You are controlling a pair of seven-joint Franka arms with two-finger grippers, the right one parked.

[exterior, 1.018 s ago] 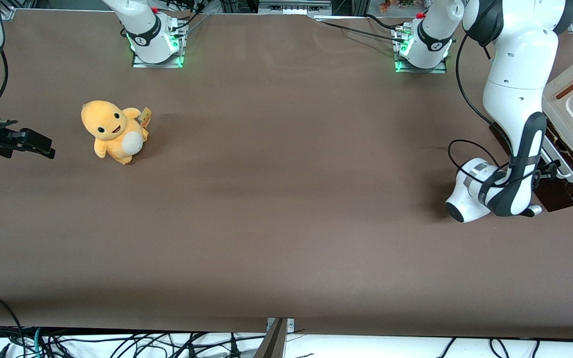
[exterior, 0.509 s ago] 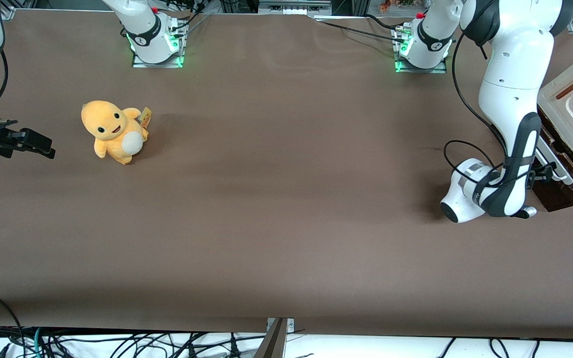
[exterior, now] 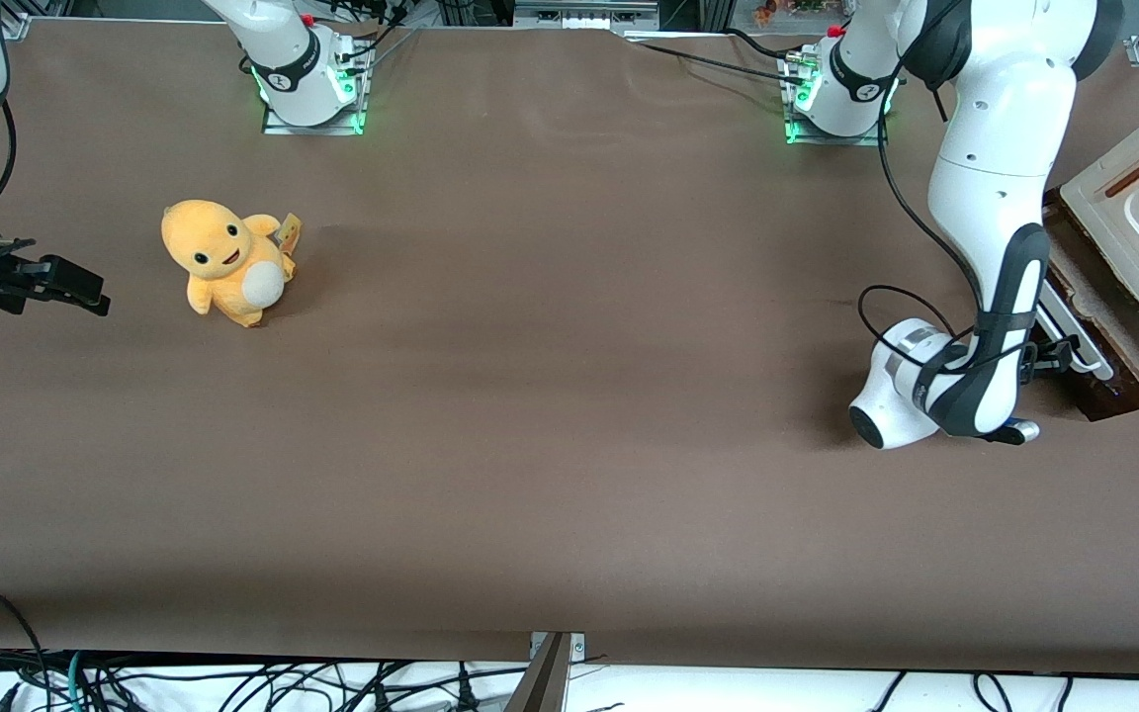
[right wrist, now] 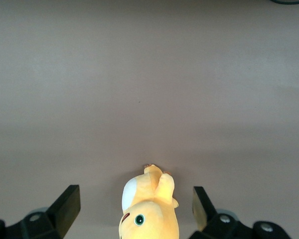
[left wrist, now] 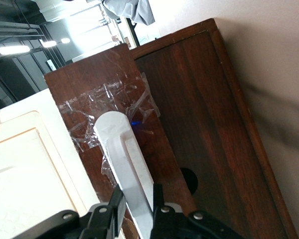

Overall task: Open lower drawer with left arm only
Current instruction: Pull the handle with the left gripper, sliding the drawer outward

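Observation:
The lower drawer point(exterior: 1113, 307) stands pulled partly out of the cabinet at the working arm's end of the table, and a strip of its pale inside shows. Its dark reddish-brown front point(left wrist: 189, 99) carries a long white bar handle point(left wrist: 122, 149), which also shows in the front view point(exterior: 1074, 331). The left arm point(exterior: 995, 198) reaches down in front of the drawer. Its black gripper point(left wrist: 137, 206) is shut on the white handle, one finger on each side of the bar; in the front view the gripper point(exterior: 1054, 358) is low at the drawer front.
The cream cabinet top point(exterior: 1138, 198) with a thin brown slot lies above the drawer. A yellow plush toy point(exterior: 225, 259) sits toward the parked arm's end of the table. Two arm bases with green lights point(exterior: 832, 89) stand at the table edge farthest from the camera.
The left arm has moved toward the parked arm's end of the table with the handle in its gripper. The lower drawer has slid out with it, and more of its inside shows.

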